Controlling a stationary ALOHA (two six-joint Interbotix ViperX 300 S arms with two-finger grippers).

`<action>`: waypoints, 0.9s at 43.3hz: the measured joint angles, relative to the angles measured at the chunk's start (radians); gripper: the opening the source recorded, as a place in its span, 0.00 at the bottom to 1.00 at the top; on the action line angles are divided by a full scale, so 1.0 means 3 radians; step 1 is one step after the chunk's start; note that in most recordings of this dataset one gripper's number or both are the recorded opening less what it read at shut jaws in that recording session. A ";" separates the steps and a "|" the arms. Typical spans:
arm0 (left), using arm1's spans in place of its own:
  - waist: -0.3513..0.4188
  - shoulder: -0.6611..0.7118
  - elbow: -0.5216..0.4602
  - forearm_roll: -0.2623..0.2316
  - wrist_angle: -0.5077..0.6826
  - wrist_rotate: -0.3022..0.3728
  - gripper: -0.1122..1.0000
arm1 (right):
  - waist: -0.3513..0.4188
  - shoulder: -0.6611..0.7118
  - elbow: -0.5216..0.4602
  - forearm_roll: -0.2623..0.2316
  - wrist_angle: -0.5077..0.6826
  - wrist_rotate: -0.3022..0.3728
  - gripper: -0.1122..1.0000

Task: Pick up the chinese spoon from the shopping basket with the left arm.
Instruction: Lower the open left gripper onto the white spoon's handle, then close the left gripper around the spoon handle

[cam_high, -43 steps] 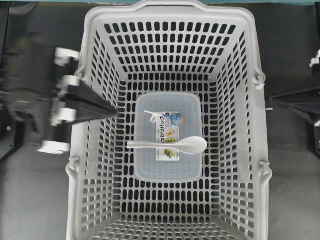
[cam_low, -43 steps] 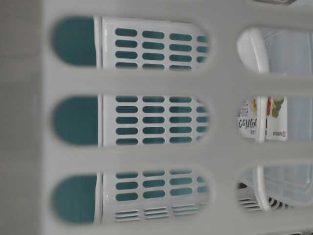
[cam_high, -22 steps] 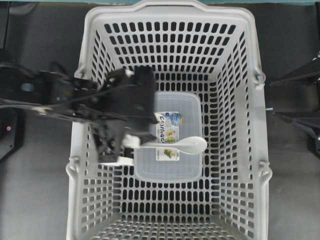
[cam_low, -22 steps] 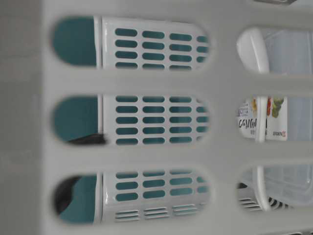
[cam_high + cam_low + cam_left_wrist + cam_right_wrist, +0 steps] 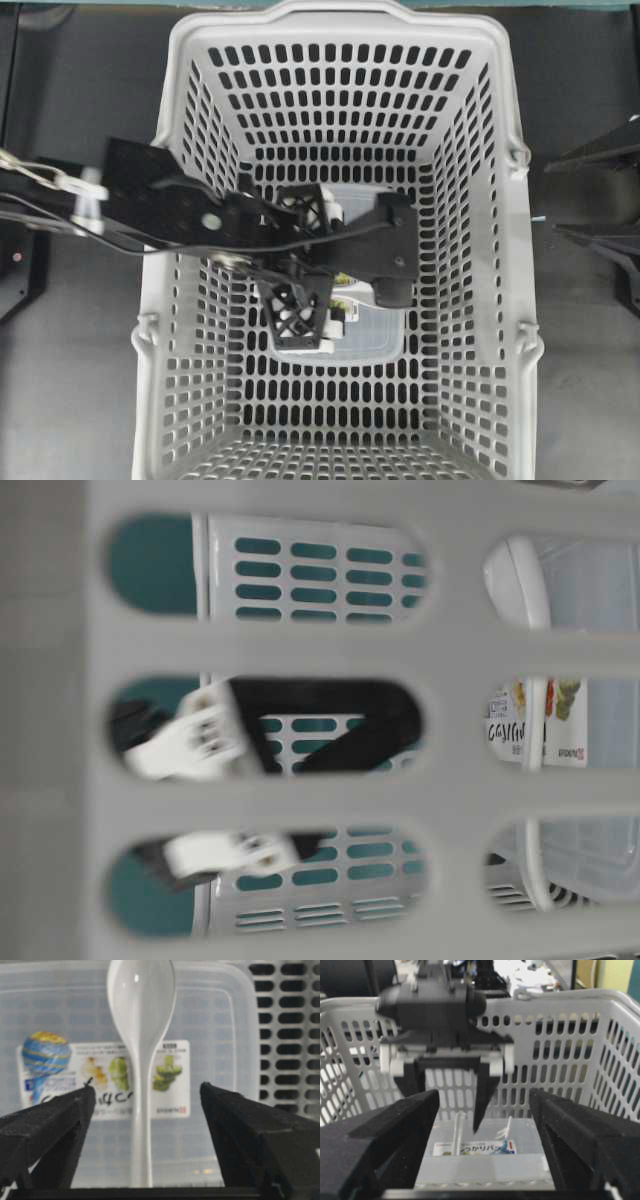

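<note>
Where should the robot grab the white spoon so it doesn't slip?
Probably by the handle of the chinese spoon, coming straight down from above. The handle is thin and flat-sided and lies on the lid of the clear container, so the pads can close on its two long edges. The bowl is wide and rounded, harder to pinch. The left pincer stands open with the handle midway between its fingers.

Overhead: left arm covers most of chinese spoon and much of clear container — part of white bowl, label edge and container's near part show. Right arm cut by frame edge. Table-level: shopping basket wall blurred, fills view — spoon seen piecemeal through slots. Left wrist: spoon handle end hidden.
</note>
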 measured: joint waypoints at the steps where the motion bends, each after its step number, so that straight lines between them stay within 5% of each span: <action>1: 0.0000 0.0026 -0.0005 0.0000 0.0000 0.0000 0.83 | 0.0000 -0.0005 0.0005 -0.0005 0.0000 0.0000 0.73; 27: -0.0015 0.0256 0.0118 0.0000 0.0000 -0.0005 0.78 | -0.0005 -0.0005 0.0041 0.0000 0.0000 0.0000 0.73; 31: -0.0015 0.0256 0.0128 0.0000 -0.0015 -0.0005 0.67 | -0.0010 -0.0005 0.0041 0.0000 -0.0005 0.0000 0.73; 39: -0.0020 0.0256 0.0118 0.0000 0.0000 -0.0005 0.27 | -0.0010 0.0000 0.0041 0.0000 0.0000 0.0000 0.73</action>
